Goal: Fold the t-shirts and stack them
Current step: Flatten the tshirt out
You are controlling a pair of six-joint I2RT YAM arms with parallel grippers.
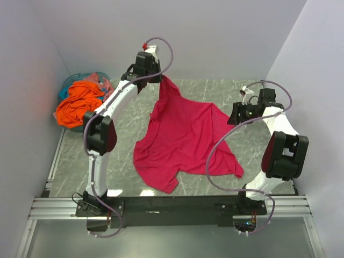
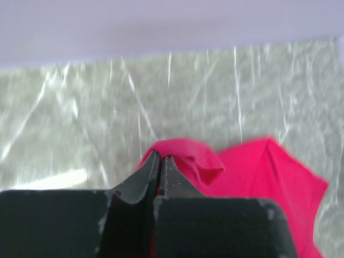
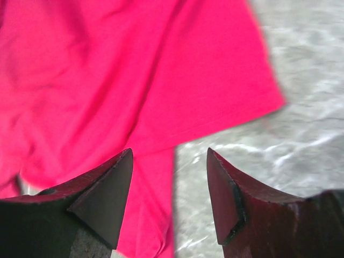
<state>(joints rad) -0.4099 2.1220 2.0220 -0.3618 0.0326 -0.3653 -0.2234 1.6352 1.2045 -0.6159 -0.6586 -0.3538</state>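
The left gripper (image 2: 160, 159) is pinched tight on a fold of the crimson-pink t-shirt (image 2: 258, 177) — the cloth bunches just past its fingertips and spreads away to their right. From above, that corner hangs raised from the closed fingers while the rest drapes onto the table (image 1: 129, 121). The right gripper (image 3: 169, 156) stands wide open and holds nothing — the shirt lies beneath and beyond its left finger (image 3: 102, 199), with bare table under the right one. The orange t-shirt (image 1: 80, 105) sits in the teal basket (image 1: 69, 81), well apart from both.
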